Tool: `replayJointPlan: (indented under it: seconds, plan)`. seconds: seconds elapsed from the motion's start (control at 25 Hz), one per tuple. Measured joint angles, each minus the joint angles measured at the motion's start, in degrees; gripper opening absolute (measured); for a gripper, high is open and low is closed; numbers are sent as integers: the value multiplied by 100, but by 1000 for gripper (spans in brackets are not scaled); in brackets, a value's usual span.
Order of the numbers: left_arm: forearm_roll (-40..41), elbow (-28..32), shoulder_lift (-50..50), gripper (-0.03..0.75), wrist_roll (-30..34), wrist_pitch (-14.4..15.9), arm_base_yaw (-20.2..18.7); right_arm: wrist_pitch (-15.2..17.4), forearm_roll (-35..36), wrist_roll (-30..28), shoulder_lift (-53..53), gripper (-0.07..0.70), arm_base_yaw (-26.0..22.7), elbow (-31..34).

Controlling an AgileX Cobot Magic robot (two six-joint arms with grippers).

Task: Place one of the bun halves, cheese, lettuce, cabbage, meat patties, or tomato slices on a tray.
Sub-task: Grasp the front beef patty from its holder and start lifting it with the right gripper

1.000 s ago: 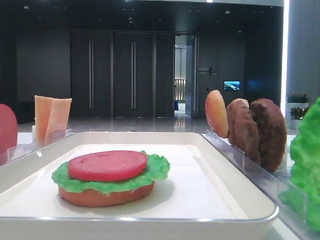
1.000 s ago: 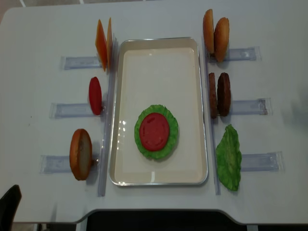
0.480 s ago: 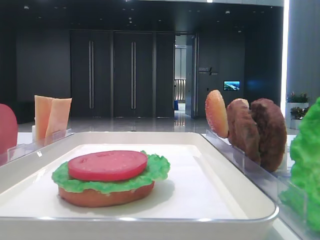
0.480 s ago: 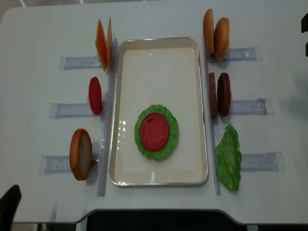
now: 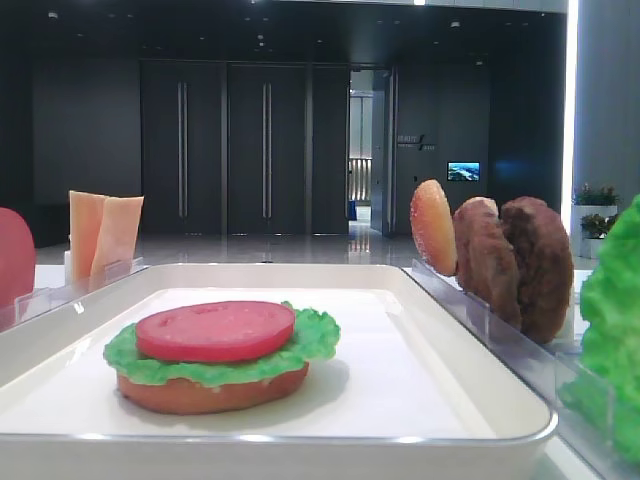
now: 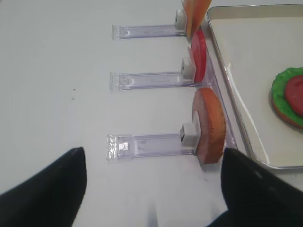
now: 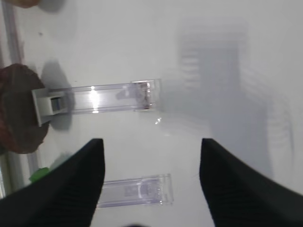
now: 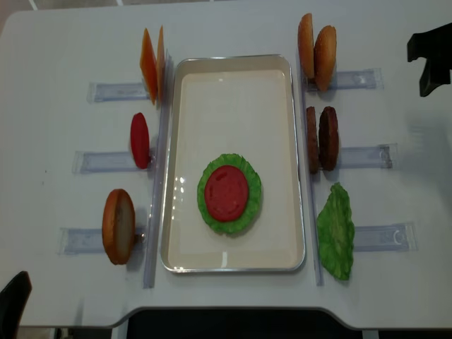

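- A plain white bench [image 8: 63,42] fills the overhead view, its near edge rounded at the corners.
- Six clear plastic racks lie flat on it, three in a column on each side: on the left, an upper rack [image 8: 116,91], a middle rack [image 8: 102,162] and a lower rack [image 8: 85,240].
- On the right, an upper rack [image 8: 357,79], a middle rack [image 8: 364,157] and a lower rack [image 8: 381,237].
- Dark double doors [image 5: 225,150] with long vertical handles stand in the background.
- A small lit screen [image 5: 463,171] glows on the dark wall.
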Motion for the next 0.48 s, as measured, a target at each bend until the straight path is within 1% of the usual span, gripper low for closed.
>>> replayJointPlan:
  seconds: [0.12,0.24,0.36,0.48]
  plan:
    - [0,0,0,692,0,0,0,-70,0,362,0,419,444,0]
    - [0,0,0,692,0,0,0,-210,0,662,0,419,803,0]
    - [0,0,0,692,0,0,0,-354,0,878,4,419,1081,-13]
    - [0,0,0,692,0,0,0,-347,32,1023,77,419,1291,-163]
